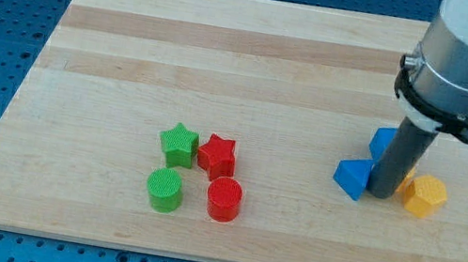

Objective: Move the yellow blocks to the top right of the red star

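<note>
The red star (217,156) lies on the wooden board (226,63) left of centre, touching a green star (178,144) on its left. A yellow hexagon block (423,194) lies near the view's right edge of the board. My tip (382,194) stands just left of the yellow hexagon, touching or nearly touching it. A blue triangular block (353,177) lies just left of the tip. Another blue block (384,141) sits behind the rod, partly hidden. Two yellow blocks show.
A red cylinder (225,198) lies below the red star and a green cylinder (165,189) lies below the green star. The arm's grey body (466,56) hangs over the board's upper right corner.
</note>
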Available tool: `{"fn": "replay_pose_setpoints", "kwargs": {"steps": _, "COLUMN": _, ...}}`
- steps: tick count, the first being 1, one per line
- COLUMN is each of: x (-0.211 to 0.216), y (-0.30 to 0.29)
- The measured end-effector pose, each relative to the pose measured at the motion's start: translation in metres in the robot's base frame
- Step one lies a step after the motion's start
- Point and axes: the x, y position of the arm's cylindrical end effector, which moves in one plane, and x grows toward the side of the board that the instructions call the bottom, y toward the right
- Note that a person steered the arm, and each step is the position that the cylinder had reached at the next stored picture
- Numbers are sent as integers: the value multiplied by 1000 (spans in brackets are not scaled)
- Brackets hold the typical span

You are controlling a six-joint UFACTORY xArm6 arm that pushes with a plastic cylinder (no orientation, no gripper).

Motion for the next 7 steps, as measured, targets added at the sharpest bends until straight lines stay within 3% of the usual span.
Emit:
{"fn": "replay_pose_setpoints", "kwargs": {"steps": 1, "x": 36, "y": 8}}
{"fn": "replay_pose_setpoints", "kwargs": {"steps": 2, "x": 43, "y": 16}}
{"fn": "replay_pose_setpoints", "kwargs": {"steps": 4, "x": 49, "y": 89}}
{"fn": "replay_pose_setpoints", "kwargs": {"steps": 7, "x": 43, "y": 87}}
